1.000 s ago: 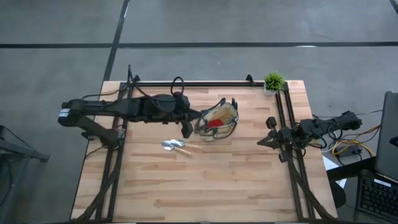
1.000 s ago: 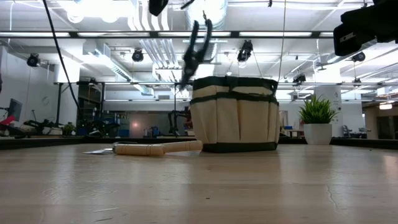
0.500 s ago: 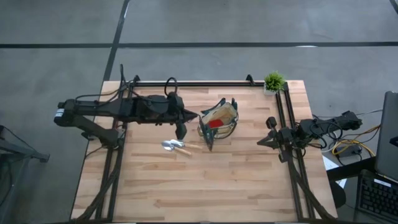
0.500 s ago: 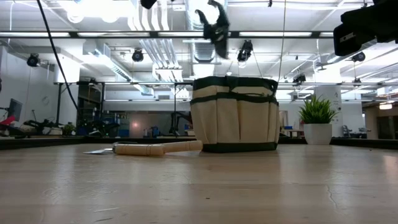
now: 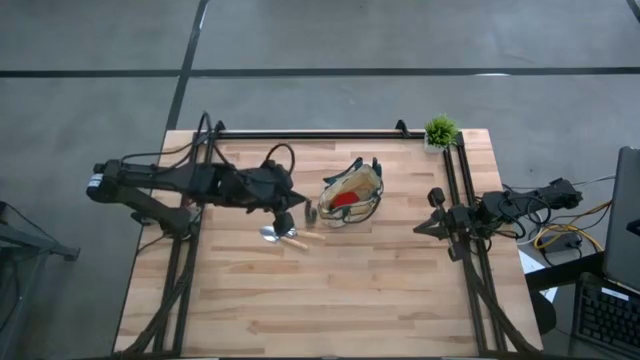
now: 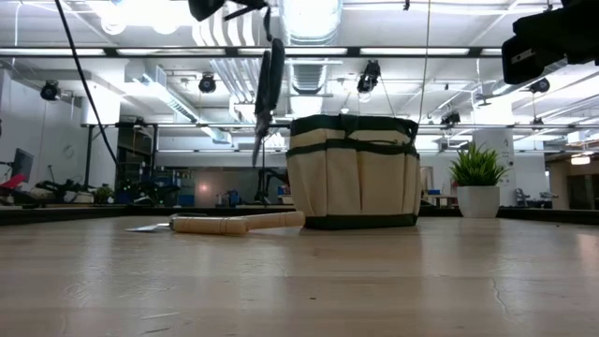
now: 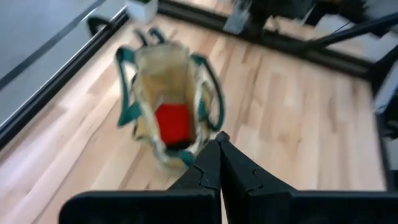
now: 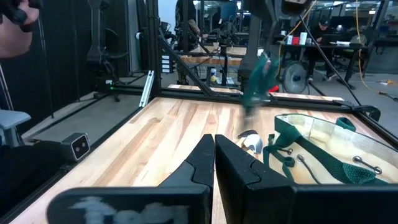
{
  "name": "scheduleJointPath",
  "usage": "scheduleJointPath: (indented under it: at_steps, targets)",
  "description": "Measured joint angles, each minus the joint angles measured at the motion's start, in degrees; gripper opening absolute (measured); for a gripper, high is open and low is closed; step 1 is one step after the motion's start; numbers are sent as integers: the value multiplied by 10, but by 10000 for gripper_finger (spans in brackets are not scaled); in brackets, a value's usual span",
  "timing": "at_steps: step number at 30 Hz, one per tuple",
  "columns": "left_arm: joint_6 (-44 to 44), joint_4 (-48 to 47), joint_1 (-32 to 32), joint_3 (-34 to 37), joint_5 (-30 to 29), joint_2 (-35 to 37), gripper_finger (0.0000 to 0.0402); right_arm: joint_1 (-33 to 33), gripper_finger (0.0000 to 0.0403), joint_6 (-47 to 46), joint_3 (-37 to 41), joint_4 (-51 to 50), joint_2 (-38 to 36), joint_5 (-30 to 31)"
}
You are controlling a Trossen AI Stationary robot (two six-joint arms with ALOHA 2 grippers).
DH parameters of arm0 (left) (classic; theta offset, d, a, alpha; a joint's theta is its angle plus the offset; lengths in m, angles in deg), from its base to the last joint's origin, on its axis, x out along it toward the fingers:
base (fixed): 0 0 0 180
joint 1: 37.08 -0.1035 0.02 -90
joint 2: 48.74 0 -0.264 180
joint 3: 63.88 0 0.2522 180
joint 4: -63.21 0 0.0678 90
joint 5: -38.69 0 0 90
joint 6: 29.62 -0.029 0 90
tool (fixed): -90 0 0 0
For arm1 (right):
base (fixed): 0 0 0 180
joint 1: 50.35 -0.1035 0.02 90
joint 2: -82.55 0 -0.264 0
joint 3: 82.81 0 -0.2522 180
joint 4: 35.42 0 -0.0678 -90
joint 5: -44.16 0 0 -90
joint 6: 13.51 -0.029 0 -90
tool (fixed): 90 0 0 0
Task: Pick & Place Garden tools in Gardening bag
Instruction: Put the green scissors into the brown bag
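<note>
The tan gardening bag (image 5: 351, 194) with green trim stands upright on the table, mid-far, and also shows in the low view (image 6: 353, 171). A red rounded item (image 7: 173, 121) lies inside it. The trowel (image 5: 286, 237) lies flat to the bag's left and near side, its wooden handle (image 6: 235, 224) toward the bag. My left gripper (image 5: 300, 212) is shut on a dark green tool. It hangs fingers-down above the table just left of the bag (image 6: 263, 112), and its wrist view shows the tips closed (image 7: 219, 144). My right gripper (image 5: 418, 230) waits shut at the table's right (image 8: 214, 140).
A small green potted plant (image 5: 440, 131) stands at the far right corner. Black frame rails run along the far edge (image 5: 310, 133) and down both sides. Bare wood lies toward the near edge (image 5: 330, 300).
My left gripper was shut above the bag's left rim. It then came back toward the table's left and down, and its fingers are still shut. The bag and the trowel have stayed in place.
</note>
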Motion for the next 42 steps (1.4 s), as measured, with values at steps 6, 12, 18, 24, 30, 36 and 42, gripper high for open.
scheduleJointPath:
  at_steps: [6,12,18,24,30,36,42]
  targets:
    - [18,-39,24,0,-28,0,0,0,8,1,0,0,0,0]
    - [21,-40,42,0,-40,0,0,0,8,0,0,0,0,0]
    - [-2,-25,35,0,-86,0,0,0,8,0,0,0,0,0]
    - [-71,48,8,-2,-80,0,0,0,8,1,0,0,0,0]
    - [-109,71,-40,-2,-75,-2,0,0,8,0,0,0,0,0]
    - [-126,71,-67,0,-74,-2,0,0,8,0,0,0,0,0]
    - [-149,93,-75,0,-76,-2,0,0,8,1,0,0,0,0]
